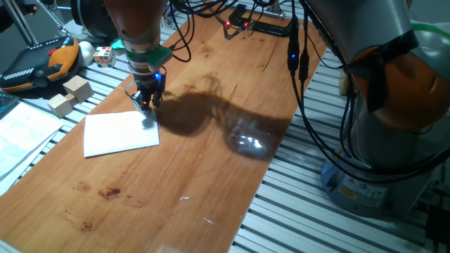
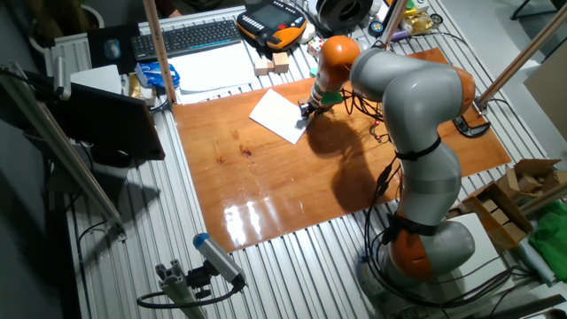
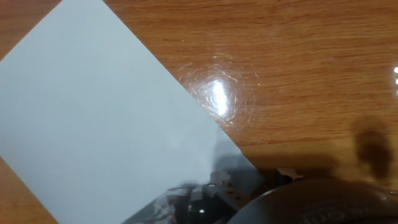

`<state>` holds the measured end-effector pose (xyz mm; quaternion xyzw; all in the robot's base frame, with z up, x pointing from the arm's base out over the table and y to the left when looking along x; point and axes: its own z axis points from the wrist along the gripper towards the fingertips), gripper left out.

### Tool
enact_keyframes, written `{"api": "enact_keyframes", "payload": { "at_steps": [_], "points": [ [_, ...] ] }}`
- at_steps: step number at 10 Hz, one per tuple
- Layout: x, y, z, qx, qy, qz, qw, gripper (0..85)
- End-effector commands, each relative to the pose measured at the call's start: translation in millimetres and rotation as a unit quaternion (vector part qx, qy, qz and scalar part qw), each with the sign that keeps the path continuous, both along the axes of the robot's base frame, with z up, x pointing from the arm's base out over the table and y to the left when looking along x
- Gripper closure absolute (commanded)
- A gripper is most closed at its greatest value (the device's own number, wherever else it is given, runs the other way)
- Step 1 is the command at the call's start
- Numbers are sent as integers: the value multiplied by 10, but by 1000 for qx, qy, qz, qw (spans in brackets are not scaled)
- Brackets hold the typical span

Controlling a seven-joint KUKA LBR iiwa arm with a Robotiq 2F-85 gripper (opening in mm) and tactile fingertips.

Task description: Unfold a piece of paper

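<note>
The piece of paper (image 1: 119, 132) is a plain white rectangle lying flat and unfolded on the wooden board (image 1: 211, 176). It also shows in the other fixed view (image 2: 276, 113) and fills the left of the hand view (image 3: 93, 124). My gripper (image 1: 146, 109) is down at the paper's right corner, close to the board. It also shows in the other fixed view (image 2: 306, 112). In the hand view the gripper (image 3: 230, 186) is a dark blur at the bottom edge, over the paper's corner. The jaws are part shut.
Two small wooden blocks (image 1: 77, 88) and a colour cube (image 1: 104, 56) lie left of the board. An orange teach pendant (image 1: 42, 63) and printed sheets (image 1: 21, 133) are further left. A keyboard (image 2: 186, 37) lies at the back. Cables (image 1: 302, 84) hang over the board's right side.
</note>
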<state>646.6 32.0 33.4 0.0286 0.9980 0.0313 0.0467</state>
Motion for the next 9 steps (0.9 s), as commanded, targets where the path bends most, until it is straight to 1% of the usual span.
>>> {"api": "enact_keyframes", "payload": {
  "at_steps": [1, 2, 3, 4, 6, 7, 9],
  "points": [
    [1, 5, 6, 0, 0, 0, 1000, 437],
    [1, 10, 12, 0, 0, 0, 1000, 467],
    [1, 14, 13, -1, 0, 1, 1000, 593],
    [2, 15, 9, -1, 0, 2, 1000, 673],
    [-1, 17, 14, 2, 0, 3, 1000, 720],
    [-2, 16, 24, 7, 2, 3, 1000, 830],
    [-13, 32, 72, 5, 0, 2, 1000, 830]
  ]
}}
